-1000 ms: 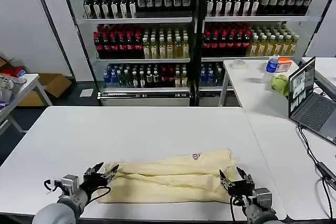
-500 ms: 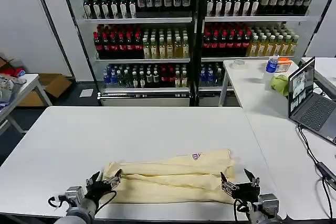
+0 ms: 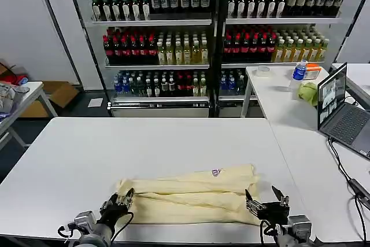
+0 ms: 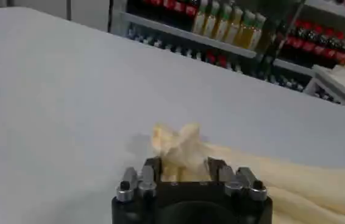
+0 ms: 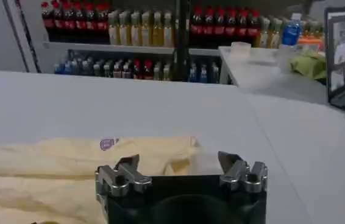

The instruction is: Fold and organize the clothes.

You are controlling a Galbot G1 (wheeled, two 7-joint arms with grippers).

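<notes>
One wide white table (image 3: 87,154) is carrying the whole job, and the clothes (image 3: 191,195) are lying across its near half as a long cream-yellow band, already folded lengthwise, with the small label (image 3: 215,172) showing at the far edge. Both arms are working at the near edge of the table, one at each end of the band.

The left gripper (image 3: 119,202) is sitting at the left end of the garment; in the left wrist view a bunched tuft of the cloth (image 4: 175,141) is standing up between its fingers (image 4: 150,170), so it is clenched on the fabric. The right gripper (image 3: 267,203) is waiting just beside the right end with its fingers (image 5: 128,167) spread wide and nothing between them.

By my reading, the step in hand is taking hold of the left end alone. To do it well, the left gripper is needing to stay low over the layered edge and pinch all layers together, not just the top one, so the lengthwise folds do not slide apart.
</notes>
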